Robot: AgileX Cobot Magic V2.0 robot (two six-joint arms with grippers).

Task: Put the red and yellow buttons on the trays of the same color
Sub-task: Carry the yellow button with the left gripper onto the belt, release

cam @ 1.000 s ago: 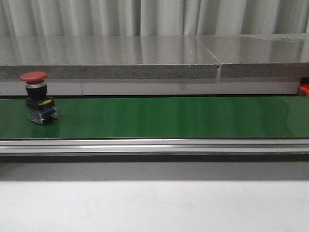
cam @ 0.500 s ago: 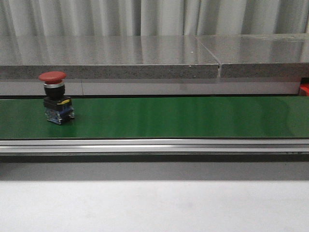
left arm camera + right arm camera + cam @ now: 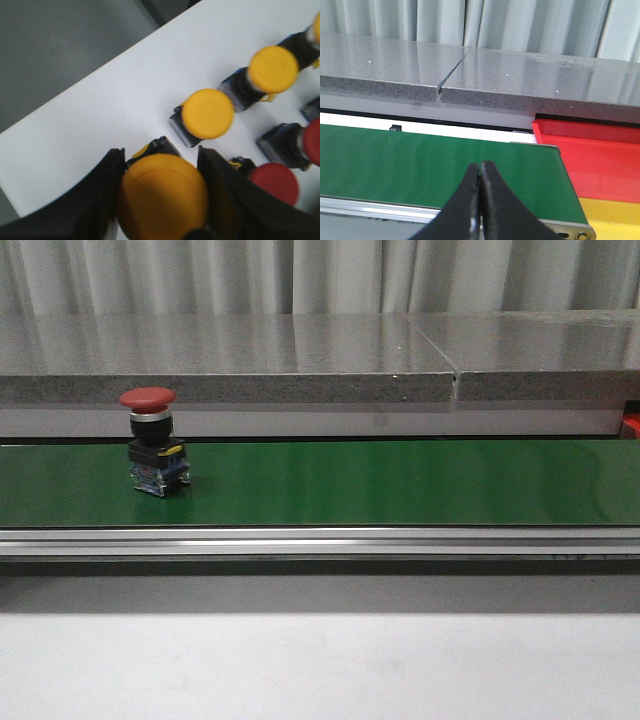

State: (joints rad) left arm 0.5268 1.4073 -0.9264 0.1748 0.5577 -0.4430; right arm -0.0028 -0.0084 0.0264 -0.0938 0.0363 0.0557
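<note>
Running across your front view, the long green conveyor belt (image 3: 400,480) carries one red mushroom-head push button (image 3: 152,440), upright toward its left end. Off the belt's far right end you can see the red plastic tray (image 3: 600,155) and, just nearer, the yellow tray (image 3: 615,217); both show only bare floor. Your right gripper (image 3: 479,187) hangs over the belt with its black fingers pressed together, gripping nothing. Your left gripper (image 3: 160,200) clamps a yellow mushroom-head button (image 3: 162,197) above a white surface (image 3: 100,125) where more yellow and red buttons stand.
</note>
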